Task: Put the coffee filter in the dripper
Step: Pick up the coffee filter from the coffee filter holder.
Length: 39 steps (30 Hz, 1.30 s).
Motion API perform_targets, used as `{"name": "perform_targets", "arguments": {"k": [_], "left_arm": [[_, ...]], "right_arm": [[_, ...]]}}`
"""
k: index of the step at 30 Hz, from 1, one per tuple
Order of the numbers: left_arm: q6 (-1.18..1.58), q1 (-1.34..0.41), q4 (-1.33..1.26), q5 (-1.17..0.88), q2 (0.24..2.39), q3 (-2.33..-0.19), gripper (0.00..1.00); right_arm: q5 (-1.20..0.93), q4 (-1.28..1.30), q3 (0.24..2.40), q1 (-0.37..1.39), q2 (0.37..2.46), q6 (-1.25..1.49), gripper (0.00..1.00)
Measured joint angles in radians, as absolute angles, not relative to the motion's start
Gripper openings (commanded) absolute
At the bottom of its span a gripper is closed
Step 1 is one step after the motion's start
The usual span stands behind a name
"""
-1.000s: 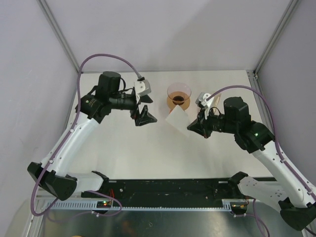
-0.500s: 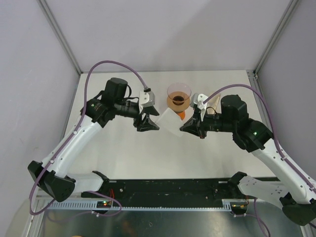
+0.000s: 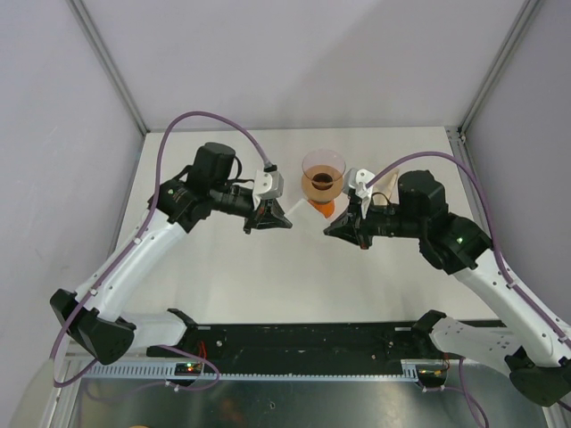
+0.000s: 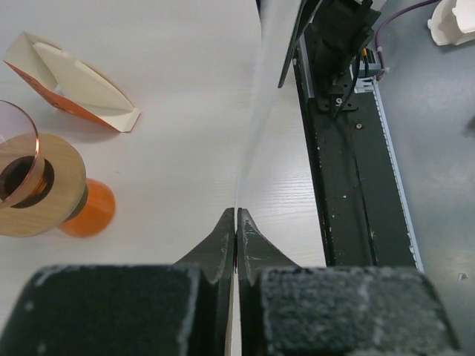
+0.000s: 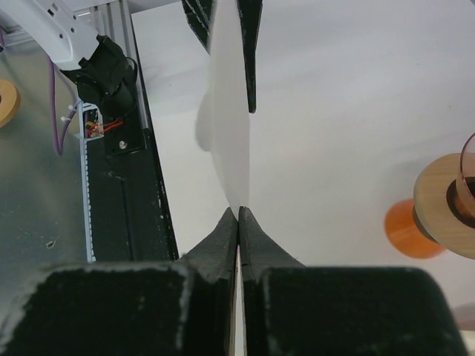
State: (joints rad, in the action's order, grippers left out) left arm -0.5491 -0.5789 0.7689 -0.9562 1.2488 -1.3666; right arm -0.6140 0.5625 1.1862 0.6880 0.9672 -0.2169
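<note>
You have the coffee filter (image 5: 226, 126) in the air above the counter (image 3: 232, 267). It is stretched as one thin white sheet between the two grippers, on the near side of the dripper (image 3: 323, 171) and not inside it. The left gripper (image 4: 236, 215) has its jaws pressed together on one edge of the paper. The right gripper (image 5: 238, 213) pinches the opposite edge in the same way. Each wrist camera shows the sheet running from its own fingertips to the fingers of the other arm. From above, the paper hardly stands out against the white surface, so you cannot tell whether it touches the dripper.

The dripper stands upright close to the far edge of the counter, about the middle of it, with its round rim facing up. A flat brown ring (image 4: 63, 178) sits around it, and an orange piece (image 4: 93, 209) shows just beside the ring. The cream bundle of filters (image 4: 78, 85) lies toward the far right corner, just beside the right arm.
</note>
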Motion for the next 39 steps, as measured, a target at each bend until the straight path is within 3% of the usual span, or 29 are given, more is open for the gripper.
{"name": "perform_targets", "arguments": {"k": [4,10,19,39], "left_arm": [[-0.559,-0.579,0.769,-0.947,1.248,-1.367,0.00],[-0.616,-0.579,0.767,-0.913,1.229,-1.336,0.00],[-0.735,-0.579,0.778,-0.894,1.172,-1.284,0.00],[-0.796,-0.586,0.812,-0.895,1.163,-1.277,0.00]], "right_arm": [[-0.604,0.564,1.186,0.688,0.973,-0.223,0.34],[-0.587,0.570,1.186,0.670,0.957,-0.242,0.50],[-0.589,0.545,1.191,0.645,0.896,-0.216,0.59],[-0.533,0.426,1.192,0.734,0.945,-0.146,0.54]]}}
